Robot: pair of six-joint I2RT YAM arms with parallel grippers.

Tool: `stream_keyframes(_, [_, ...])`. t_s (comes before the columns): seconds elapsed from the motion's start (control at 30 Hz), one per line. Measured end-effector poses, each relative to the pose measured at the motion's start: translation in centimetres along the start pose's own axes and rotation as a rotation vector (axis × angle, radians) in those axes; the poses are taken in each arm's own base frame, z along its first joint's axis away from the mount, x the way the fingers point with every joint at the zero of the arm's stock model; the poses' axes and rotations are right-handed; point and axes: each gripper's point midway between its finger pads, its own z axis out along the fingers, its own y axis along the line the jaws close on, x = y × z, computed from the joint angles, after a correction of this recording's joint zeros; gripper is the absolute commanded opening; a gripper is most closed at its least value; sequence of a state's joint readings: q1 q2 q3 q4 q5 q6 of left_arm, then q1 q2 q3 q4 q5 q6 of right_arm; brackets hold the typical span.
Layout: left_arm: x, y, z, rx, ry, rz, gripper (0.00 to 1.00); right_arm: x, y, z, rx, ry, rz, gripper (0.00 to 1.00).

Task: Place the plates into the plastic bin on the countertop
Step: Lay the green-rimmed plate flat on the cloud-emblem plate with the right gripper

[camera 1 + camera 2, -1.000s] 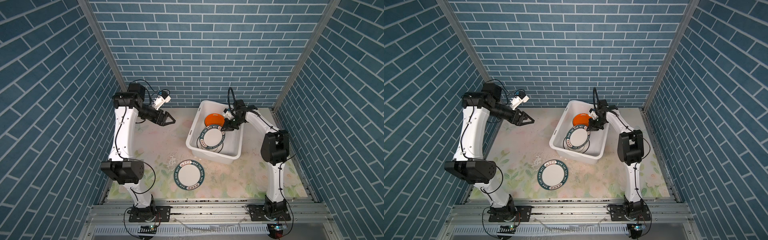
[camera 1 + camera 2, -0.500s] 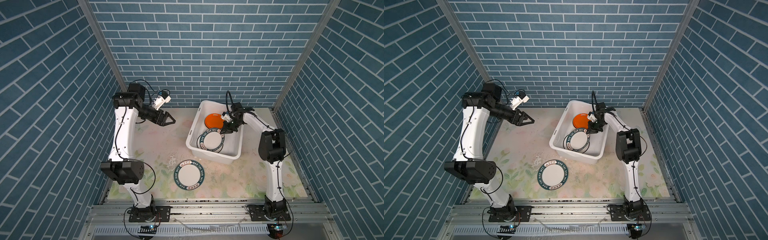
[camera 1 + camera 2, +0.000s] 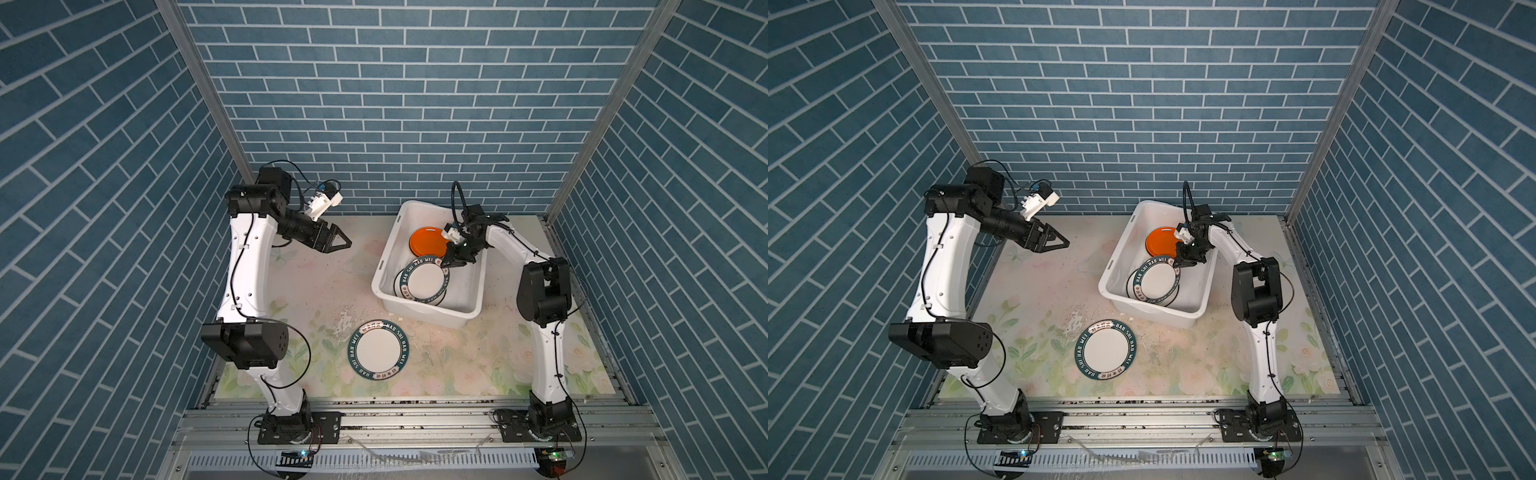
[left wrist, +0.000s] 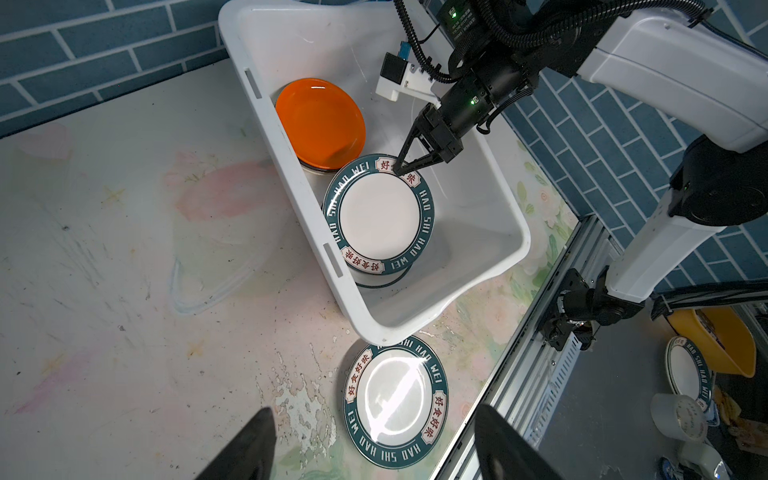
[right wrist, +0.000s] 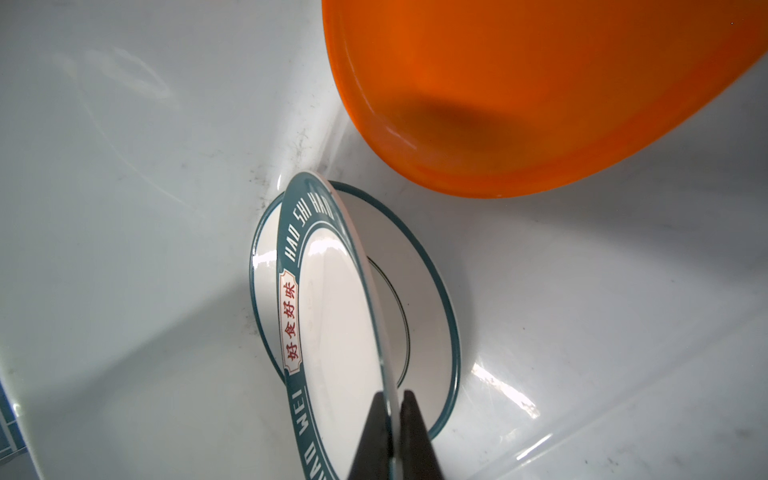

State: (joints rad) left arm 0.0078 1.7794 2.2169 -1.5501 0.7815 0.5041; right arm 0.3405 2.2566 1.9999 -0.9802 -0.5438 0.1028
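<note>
right end effector (image 4: pixel 401 168) clamped on lettered plate (image 4: pixel 378 216) rim, plate tilted in plastic bin (image 4: pixel 478 199), left end effector (image 3: pixel 344 241) spread, empty, above tabletop (image 3: pixel 316 282)

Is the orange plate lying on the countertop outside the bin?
No, the orange plate lies inside the plastic bin; only a green-rimmed lettered plate lies out on the countertop.

Bin (image 3: pixel 384 266): white, on floral countertop (image 3: pixel 316 282).
Orange plate (image 3: pixel 428 243): inside bin, far end.
Green-rimmed plate (image 3: pixel 424 280): inside bin, tilted above dark-rimmed plate (image 5: pixel 419 282).
Second green-rimmed plate (image 3: pixel 379 350): flat, beside bin.
</note>
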Motion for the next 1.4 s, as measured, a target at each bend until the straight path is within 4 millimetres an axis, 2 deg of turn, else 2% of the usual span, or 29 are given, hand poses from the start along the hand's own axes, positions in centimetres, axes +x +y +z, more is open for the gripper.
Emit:
stream_keyframes(0.63, [0.1, -0.3, -0.3, -0.003, -0.004, 0.005, 0.77, 0.4, -0.3, 0.3, 0.006, 0.013, 0.001, 0.09])
stream_keyframes(1.4, [0.2, -0.4, -0.3, -0.005, -0.003, 0.004, 0.77, 1.5, -1.8, 1.0, 0.064, 0.048, -0.022, 0.13])
